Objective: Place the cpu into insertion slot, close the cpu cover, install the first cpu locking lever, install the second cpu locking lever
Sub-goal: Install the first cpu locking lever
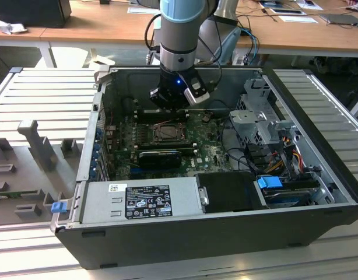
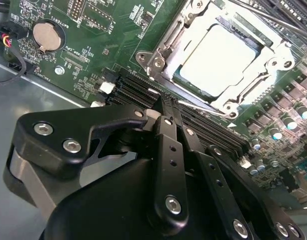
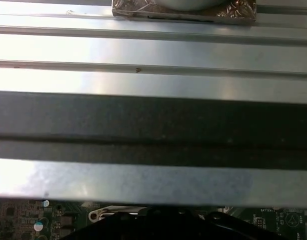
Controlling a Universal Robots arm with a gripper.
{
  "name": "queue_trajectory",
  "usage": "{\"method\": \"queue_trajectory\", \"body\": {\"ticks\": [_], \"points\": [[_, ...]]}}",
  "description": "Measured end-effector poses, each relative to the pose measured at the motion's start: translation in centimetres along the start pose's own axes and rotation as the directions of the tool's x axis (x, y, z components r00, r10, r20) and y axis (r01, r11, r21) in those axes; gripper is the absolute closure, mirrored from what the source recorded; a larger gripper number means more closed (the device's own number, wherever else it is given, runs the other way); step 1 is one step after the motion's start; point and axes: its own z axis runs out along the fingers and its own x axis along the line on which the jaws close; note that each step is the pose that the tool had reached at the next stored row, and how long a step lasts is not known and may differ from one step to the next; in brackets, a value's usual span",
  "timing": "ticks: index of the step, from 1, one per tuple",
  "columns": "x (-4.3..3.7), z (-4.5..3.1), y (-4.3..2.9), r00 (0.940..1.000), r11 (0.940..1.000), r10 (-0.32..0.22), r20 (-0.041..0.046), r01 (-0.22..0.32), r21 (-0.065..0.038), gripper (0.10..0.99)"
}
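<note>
The arm comes straight down into the open computer case, and its hand hangs just beside the socket, a little behind it in the exterior view. In the second wrist view the two fingers are pressed together and hold nothing; their tips point at the socket's edge. One cpu lies flat in the socket, and one cpu cover is down around it. One round coin battery sits on the green board
</note>
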Motion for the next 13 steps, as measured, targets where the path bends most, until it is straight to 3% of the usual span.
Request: {"method": "queue_trajectory", "body": {"ticks": [13], "points": [[-0.32, 0.95, -0.22, 1.0, 1.0, -0.003, -0.0004, 0.003, 0.0, 0.98]]}}
